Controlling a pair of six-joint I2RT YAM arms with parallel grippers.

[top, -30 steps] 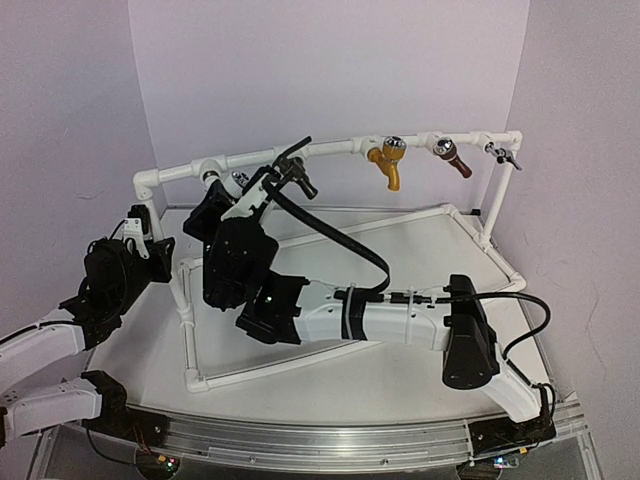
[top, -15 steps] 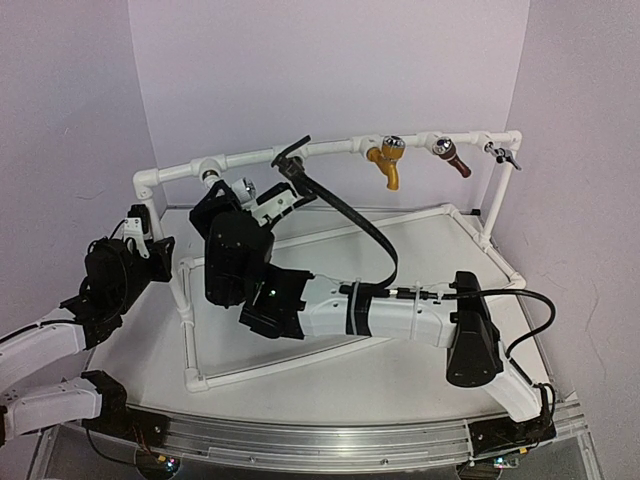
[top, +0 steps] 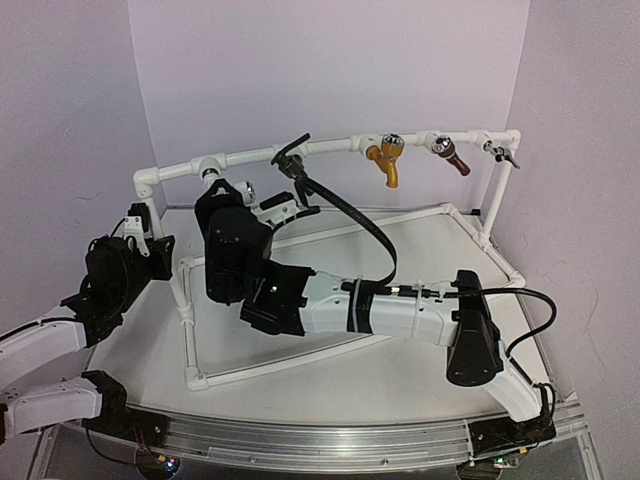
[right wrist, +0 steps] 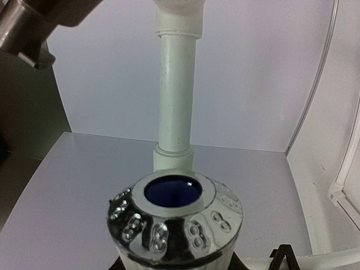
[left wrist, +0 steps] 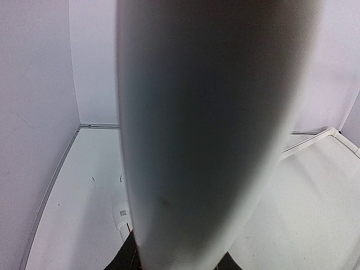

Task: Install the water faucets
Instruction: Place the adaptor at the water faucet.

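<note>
the right gripper (top: 262, 205), reaching across, is clamped on the white faucet (right wrist: 174, 225), whose chromed knob faces its wrist camera, just below the top rail (top: 330, 147). the tee (top: 207, 165) it probably needs lies up and left, so the faucet's long axis must swing that way. the left gripper (top: 140, 228) sits against the post (left wrist: 197, 140), and its jaws cannot be made out.

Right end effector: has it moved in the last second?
Yes. The right end effector turned almost on the spot.
</note>
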